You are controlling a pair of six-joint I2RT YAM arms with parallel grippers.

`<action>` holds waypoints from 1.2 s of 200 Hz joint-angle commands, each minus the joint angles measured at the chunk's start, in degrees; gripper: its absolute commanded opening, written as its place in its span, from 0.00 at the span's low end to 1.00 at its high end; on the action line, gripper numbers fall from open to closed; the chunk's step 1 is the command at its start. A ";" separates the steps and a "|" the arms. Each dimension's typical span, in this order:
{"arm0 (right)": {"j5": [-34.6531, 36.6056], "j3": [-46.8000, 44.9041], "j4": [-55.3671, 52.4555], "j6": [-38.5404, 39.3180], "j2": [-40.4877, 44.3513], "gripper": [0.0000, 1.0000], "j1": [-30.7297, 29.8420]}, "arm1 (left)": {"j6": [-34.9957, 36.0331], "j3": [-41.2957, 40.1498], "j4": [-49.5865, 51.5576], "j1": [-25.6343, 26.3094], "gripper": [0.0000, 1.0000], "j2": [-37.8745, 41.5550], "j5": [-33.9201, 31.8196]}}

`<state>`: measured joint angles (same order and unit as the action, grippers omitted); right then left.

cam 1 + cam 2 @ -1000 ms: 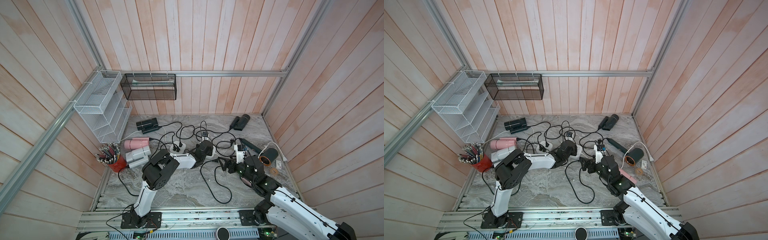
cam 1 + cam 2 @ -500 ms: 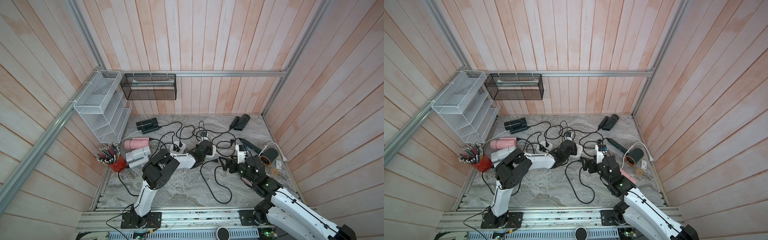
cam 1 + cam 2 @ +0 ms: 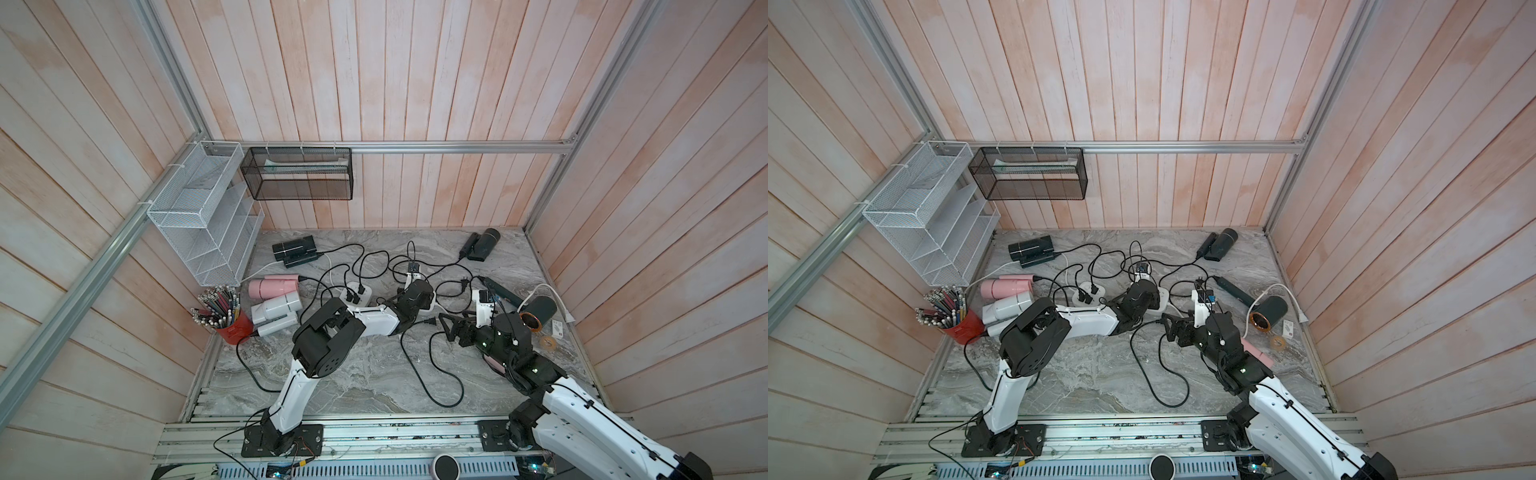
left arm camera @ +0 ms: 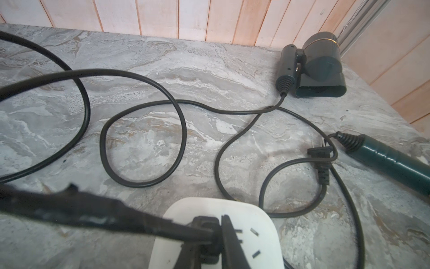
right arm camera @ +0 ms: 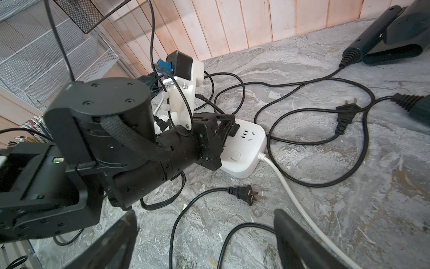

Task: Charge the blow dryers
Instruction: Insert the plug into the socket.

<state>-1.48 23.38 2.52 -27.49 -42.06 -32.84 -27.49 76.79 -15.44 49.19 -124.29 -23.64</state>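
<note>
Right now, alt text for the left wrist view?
The left gripper pinches a black plug on a white power strip. Beyond, black cords loop over the marble table, with a loose plug, and a dark blow dryer lies by the wall.

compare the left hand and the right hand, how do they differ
The left hand is shut on a black plug; the right hand is open and empty. The left hand is down at the white power strip; the right hand hangs short of it, over the table near a loose plug. Both are black.
</note>
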 commanded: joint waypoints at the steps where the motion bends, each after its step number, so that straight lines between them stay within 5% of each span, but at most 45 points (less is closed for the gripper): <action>1: 0.51 -0.27 -1.21 -0.46 0.60 0.92 0.45 | -1.00 -2.54 14.29 0.73 0.15 -5.31 2.63; 240: -0.21 -0.09 -0.68 -0.20 -0.21 0.92 0.94 | -1.84 -7.95 14.90 -3.36 0.22 2.74 1.67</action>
<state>-1.54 23.38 2.50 -27.49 -42.33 -32.18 -29.02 72.18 -11.16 46.81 -119.46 -22.85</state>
